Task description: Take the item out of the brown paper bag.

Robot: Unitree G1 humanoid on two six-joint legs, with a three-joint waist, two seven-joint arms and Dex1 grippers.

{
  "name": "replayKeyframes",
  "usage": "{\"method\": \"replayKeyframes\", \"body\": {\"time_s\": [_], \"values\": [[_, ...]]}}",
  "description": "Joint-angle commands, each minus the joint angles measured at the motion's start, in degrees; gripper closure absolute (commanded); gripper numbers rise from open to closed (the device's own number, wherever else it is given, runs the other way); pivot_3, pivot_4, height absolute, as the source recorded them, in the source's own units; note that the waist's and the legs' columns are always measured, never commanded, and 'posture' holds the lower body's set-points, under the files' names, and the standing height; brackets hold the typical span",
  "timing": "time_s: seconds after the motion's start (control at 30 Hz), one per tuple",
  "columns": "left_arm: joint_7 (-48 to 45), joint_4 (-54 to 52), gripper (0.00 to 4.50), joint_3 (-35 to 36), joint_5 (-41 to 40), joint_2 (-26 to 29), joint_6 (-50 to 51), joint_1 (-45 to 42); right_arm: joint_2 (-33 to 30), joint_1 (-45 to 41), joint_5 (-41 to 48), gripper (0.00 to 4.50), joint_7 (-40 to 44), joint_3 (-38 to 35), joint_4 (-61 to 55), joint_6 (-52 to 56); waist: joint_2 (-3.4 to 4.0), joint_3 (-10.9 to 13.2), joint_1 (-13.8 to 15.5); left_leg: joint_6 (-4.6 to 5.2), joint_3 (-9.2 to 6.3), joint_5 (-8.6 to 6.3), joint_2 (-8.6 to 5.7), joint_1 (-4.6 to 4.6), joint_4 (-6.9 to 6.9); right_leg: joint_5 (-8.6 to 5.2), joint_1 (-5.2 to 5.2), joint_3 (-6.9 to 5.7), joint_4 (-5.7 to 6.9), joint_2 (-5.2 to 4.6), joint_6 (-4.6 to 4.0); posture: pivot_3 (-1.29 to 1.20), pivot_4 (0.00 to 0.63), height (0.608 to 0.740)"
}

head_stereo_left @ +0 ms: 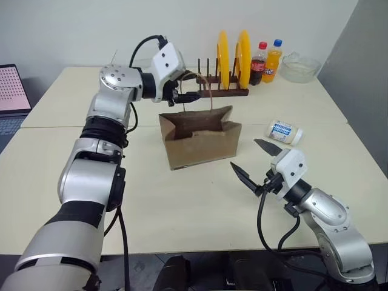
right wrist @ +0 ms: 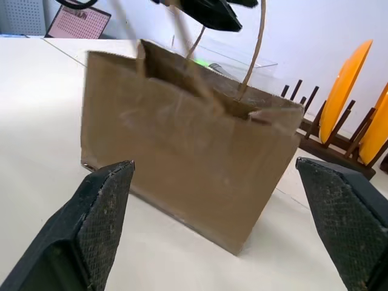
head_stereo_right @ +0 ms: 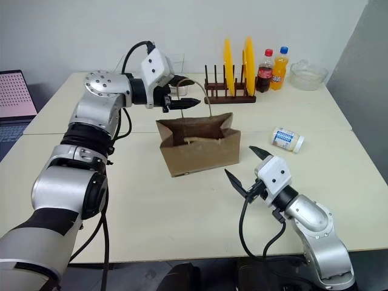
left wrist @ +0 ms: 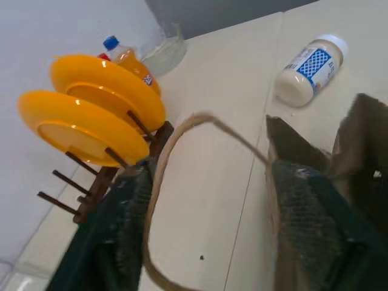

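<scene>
The brown paper bag (head_stereo_left: 203,145) stands upright and open-topped in the middle of the table. My left gripper (head_stereo_left: 189,91) hovers just above its far rim, open, and one thin loop handle (left wrist: 182,130) rises between its fingers (left wrist: 303,230) without being pinched. The item, a small white bottle (head_stereo_left: 285,131) with a blue-printed label, lies on its side on the table to the right of the bag, outside it. My right gripper (head_stereo_left: 244,152) is low over the table in front of the bag's right side, pointing at the bag, open and empty.
At the back stands a wooden dish rack (head_stereo_left: 224,91) holding two yellow plates (head_stereo_left: 233,57). Right of it are a cola bottle (head_stereo_left: 258,63), an orange soda bottle (head_stereo_left: 273,60) and a glass bowl (head_stereo_left: 300,66). A laptop (head_stereo_left: 12,91) sits at the far left.
</scene>
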Motion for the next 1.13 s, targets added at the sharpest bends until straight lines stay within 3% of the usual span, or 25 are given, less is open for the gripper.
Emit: {"method": "replayKeyframes", "body": {"time_s": [0.03,0.17,0.33,0.4,0.5,0.57,0.77,0.9,1.13], "values": [[-1.85,-5.96,0.48,2.13,-1.95,2.58,-0.12,0.56,-0.18,-1.29,0.46,0.0,-0.36,-1.56,0.99,-3.31,0.0,0.0,0.03,0.0,0.0,0.0,0.0,0.0,0.0,0.0,0.01,0.0,0.0,0.0,0.0,0.0,0.15,0.74],[-3.38,-14.41,0.48,4.32,-5.34,5.31,5.74,5.69,-0.38,-1.26,0.92,0.0,-0.29,-2.43,3.22,-5.54,0.01,0.0,-0.03,0.0,0.01,0.0,0.01,0.04,-0.01,0.0,0.02,0.03,0.01,0.0,-0.01,0.0,0.15,0.74],[0.64,-31.37,0.48,10.86,-13.22,8.3,23.15,15.27,-0.06,0.06,1.44,0.0,-0.43,-2.99,3.9,-6.8,0.0,0.0,-0.09,0.0,-0.02,0.0,0.02,0.03,-0.01,0.0,0.01,0.03,0.02,0.0,-0.01,0.0,0.15,0.74],[3.92,-38.33,0.48,13.47,-14.65,9.51,27.51,19.86,0.2,0.86,1.08,0.0,-1.04,-3.18,3.85,-7.2,0.01,0.0,-0.16,0.0,-0.02,0.0,0.03,0.03,-0.02,0.01,0.01,0.04,0.02,-0.01,-0.02,0.0,0.15,0.74],[16.56,-50.18,0.48,20.91,-16.83,7.06,34.87,28.56,1.29,2.28,0.4,0.0,-2.76,-3.01,4.08,-7.7,0.01,-0.01,-0.02,-0.01,-0.08,0.0,0.05,0.06,-0.03,0.03,0.03,0.02,0.03,-0.02,-0.06,0.0,0.15,0.74],[24.89,-59.65,0.48,24.32,-16.07,2.57,34.4,37.52,2.06,3.19,1.58,0.0,-2.5,-2.51,3.56,-8.32,0.04,-0.04,0.12,-0.01,-0.08,0.0,0.05,0.1,-0.03,0.02,0.08,0.02,0.01,-0.04,-0.04,0.0,0.15,0.74],[38.55,-78.65,0.48,21.21,-9.1,-5.59,34.06,61.37,2.3,4.71,2.69,0.0,-2.0,-3.59,4.97,-10.85,-0.07,-0.1,0.68,-0.02,-0.03,0.0,0.04,0.16,-0.02,0.16,0.13,0.09,-0.01,-0.07,-0.28,0.0,0.15,0.74],[44.1,-79.45,0.48,18.73,-4.96,-10.06,28.29,72.83,4.49,5.1,1.29,0.0,-5.6,-5.69,10.36,-15.56,-0.06,-0.18,1.13,-0.01,-0.03,-0.01,0.04,0.28,-0.06,0.0,0.21,0.08,-0.03,-0.06,-0.03,0.0,0.15,0.74],[46.31,-76.92,0.48,16.84,-5.63,-14.21,23.8,77.55,3.72,4.91,1.41,0.0,-5.45,-5.95,11.45,-16.52,-0.07,-0.18,1.51,0.01,0.0,-0.02,0.04,0.31,-0.06,-0.01,0.31,0.06,-0.1,-0.06,-0.03,0.0,0.15,0.74]]}}
